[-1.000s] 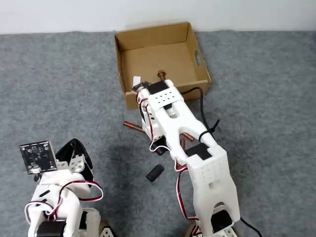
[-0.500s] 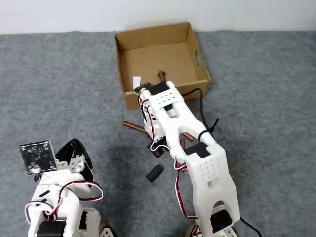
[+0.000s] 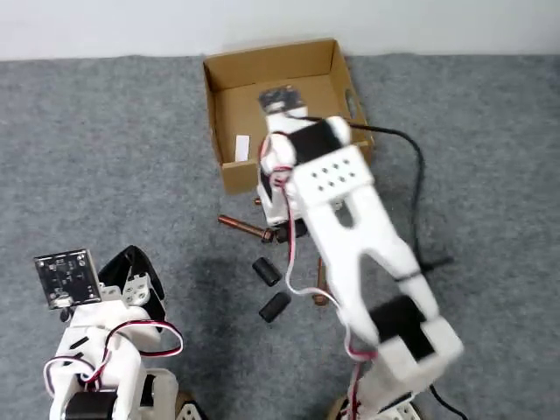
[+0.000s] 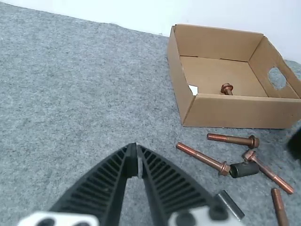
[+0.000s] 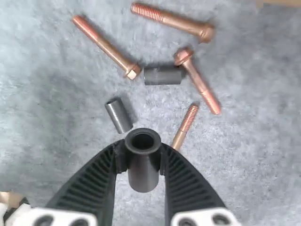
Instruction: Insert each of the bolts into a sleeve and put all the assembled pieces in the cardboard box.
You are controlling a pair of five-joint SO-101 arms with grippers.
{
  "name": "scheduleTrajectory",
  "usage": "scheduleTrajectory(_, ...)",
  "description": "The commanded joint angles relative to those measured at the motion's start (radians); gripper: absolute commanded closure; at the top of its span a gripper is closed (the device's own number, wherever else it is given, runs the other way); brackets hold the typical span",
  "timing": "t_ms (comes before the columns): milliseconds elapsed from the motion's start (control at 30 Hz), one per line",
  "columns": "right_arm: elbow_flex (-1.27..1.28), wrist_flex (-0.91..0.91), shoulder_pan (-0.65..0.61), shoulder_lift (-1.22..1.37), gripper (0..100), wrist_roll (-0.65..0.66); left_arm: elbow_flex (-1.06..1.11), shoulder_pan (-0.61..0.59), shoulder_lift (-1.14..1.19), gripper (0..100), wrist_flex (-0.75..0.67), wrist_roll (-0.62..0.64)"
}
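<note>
My right hand hangs just in front of the box, pinching a sleeve over loose bolts on the desk. A second ago it sat lower at the box's front wall; it has lifted. Left hand, pressed together, rests well back from the box.

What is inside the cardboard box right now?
Inside the box are one copper bolt and a white scrap in the corner. The box's near wall hides the bolt's lower end and the strip of floor just behind that wall.
</note>
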Motion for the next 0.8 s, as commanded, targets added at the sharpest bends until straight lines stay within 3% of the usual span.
scheduleTrajectory(0,0.064,0.045,0.047,-0.206,99.1,-0.018,-0.005,-0.005,-0.006,99,0.006,-0.002)
scheduleTrajectory(400,0.477,0.036,0.394,-0.728,99.1,-0.02,-0.005,-0.006,-0.006,99,0.005,0.0)
scheduleTrajectory(600,0.766,-0.051,0.57,-0.998,99.1,-0.02,-0.01,-0.006,-0.006,99,0.005,0.002)
scheduleTrajectory(767,1.01,-0.107,0.61,-1.211,99.1,-0.018,-0.012,-0.006,-0.006,99,0.005,0.002)
